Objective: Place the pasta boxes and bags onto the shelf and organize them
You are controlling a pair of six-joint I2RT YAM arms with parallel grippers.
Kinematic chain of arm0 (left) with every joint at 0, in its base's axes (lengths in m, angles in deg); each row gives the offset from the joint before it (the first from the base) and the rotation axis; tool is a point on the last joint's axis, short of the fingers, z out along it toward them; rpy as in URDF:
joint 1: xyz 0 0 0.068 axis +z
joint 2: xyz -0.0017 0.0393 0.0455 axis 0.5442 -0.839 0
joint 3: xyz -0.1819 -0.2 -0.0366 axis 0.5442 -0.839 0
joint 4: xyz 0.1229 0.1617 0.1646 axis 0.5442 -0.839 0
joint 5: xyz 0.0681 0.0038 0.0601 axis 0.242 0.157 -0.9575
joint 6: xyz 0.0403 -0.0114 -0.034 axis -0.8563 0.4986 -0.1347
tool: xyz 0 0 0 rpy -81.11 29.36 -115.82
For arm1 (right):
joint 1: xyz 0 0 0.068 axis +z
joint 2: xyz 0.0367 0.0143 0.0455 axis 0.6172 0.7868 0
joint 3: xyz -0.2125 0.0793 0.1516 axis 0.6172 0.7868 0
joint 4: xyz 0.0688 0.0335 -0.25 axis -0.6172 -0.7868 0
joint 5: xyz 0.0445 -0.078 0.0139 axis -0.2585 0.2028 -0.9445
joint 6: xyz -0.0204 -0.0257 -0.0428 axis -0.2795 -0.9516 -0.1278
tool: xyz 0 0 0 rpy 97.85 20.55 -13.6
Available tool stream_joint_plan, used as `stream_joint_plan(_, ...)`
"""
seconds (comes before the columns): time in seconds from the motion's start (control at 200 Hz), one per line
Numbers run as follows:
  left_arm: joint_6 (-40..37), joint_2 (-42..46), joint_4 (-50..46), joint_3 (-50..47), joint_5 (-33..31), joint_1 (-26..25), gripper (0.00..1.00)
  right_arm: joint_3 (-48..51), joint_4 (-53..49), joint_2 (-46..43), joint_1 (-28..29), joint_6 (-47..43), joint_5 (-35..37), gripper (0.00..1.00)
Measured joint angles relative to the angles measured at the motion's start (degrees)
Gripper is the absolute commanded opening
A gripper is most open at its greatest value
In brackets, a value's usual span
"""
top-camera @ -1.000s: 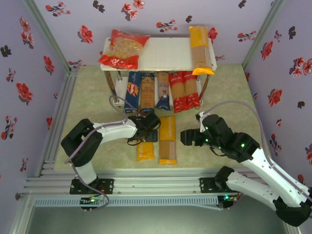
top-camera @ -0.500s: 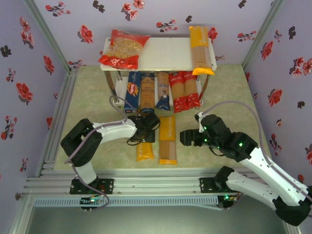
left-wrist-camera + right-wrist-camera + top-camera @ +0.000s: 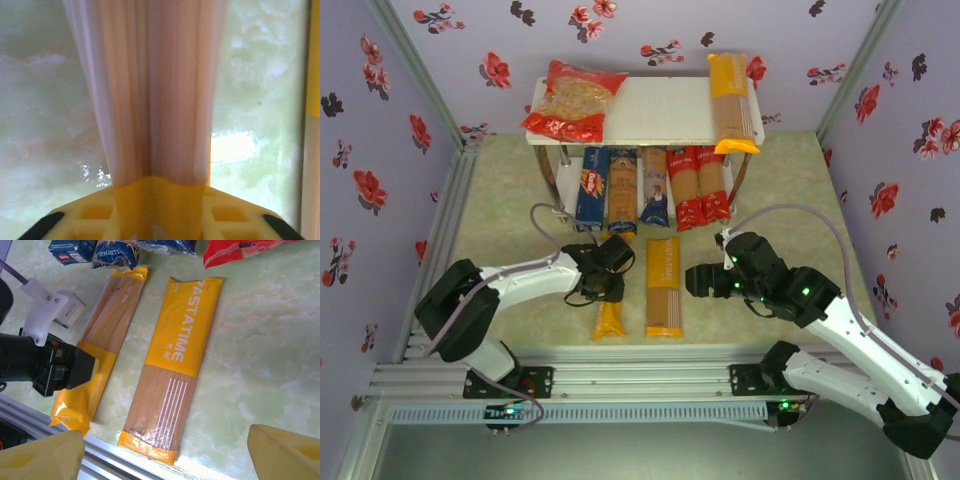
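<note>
Your left fingers (image 3: 85, 216) pinch the yellow bag (image 3: 608, 320), right fingers (image 3: 42, 457) spread empty; next, lift it to the shelf (image 3: 660, 110).

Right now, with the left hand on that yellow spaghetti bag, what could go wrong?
1. The left hand pinches the soft yellow spaghetti bag at one spot; once lifted, it may droop, slip, or snap the strands.
2. A second yellow bag lies close alongside, so a swing could push it askew.
3. The lower tier of the shelf looks packed with pasta boxes and red bags; sliding this one in there could knock them.
</note>
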Motion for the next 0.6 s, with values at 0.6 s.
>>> stream_joint_plan(0.6,-8.8,16.8,-15.0,3.5,14.9,2.0,0.00,-1.6,0.5,3.0,0.0,1.5,2.2,0.86)
